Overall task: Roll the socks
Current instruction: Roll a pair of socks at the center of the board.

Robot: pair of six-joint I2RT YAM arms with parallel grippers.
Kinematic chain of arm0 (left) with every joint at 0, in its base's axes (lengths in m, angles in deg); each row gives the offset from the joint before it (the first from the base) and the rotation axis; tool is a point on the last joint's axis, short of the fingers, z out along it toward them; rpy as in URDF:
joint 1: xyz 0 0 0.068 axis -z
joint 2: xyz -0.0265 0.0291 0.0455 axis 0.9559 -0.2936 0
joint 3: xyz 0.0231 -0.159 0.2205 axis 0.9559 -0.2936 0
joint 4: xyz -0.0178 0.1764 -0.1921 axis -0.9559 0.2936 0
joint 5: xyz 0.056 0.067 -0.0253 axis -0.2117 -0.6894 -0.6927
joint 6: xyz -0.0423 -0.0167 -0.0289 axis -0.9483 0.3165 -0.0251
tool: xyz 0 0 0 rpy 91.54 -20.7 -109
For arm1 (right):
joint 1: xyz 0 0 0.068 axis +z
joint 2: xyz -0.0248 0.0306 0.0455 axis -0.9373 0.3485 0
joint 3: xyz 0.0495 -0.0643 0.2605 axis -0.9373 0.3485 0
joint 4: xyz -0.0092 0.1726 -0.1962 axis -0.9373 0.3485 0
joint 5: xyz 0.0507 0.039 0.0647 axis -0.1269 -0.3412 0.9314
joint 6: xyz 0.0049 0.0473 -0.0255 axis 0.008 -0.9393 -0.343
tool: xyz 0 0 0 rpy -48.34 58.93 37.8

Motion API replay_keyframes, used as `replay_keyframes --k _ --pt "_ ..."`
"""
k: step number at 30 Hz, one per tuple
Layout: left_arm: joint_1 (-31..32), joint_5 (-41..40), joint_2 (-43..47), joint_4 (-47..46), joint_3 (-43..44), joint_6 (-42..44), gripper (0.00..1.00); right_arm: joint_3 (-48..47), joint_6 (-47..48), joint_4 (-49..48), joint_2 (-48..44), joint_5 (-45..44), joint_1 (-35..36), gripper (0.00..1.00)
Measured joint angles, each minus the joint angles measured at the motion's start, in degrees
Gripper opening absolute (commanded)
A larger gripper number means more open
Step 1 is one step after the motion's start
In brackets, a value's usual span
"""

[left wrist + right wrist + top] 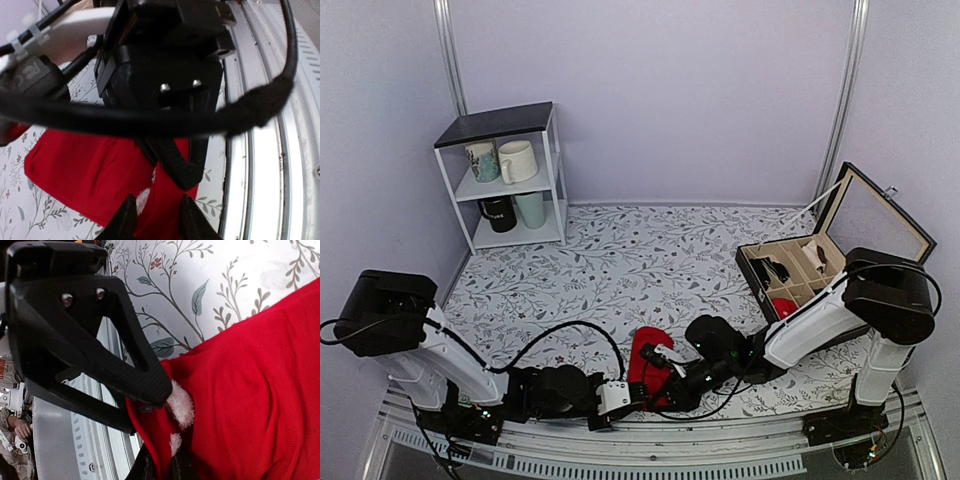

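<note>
Left gripper [156, 222] is closing on a fold of the socks [85, 170], and right gripper [161, 467] nips their white-fuzzed edge just beside it. On the floral table [620, 250], a white shelf [495, 122] of mugs [518, 160] stands far left, an open divided box [876, 218] sits right, and the red socks lie bunched at the near edge, centre.

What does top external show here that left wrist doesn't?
Only top external: the shelf with mugs, the open compartment box, and both arms whole. Only left wrist: the left gripper closing on a fold of the socks, and white fuzz at that fold. Both: the socks, the right gripper on them, and the floral cloth.
</note>
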Motion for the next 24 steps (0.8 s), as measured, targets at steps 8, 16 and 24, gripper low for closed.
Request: replay_keyframes --k 8,16,24 --pt "0.0 0.8 -1.7 0.0 0.2 -2.4 0.0 0.0 0.0 -0.4 0.3 0.8 -0.3 0.1" --pt "0.0 1.2 -1.4 2.4 1.2 -5.6 0.0 0.3 -0.1 -1.0 0.2 0.9 -0.3 0.2" --pt "-1.8 5.4 0.0 7.1 2.3 -14.7 0.0 6.0 1.3 -4.1 -5.6 -2.7 0.1 0.31"
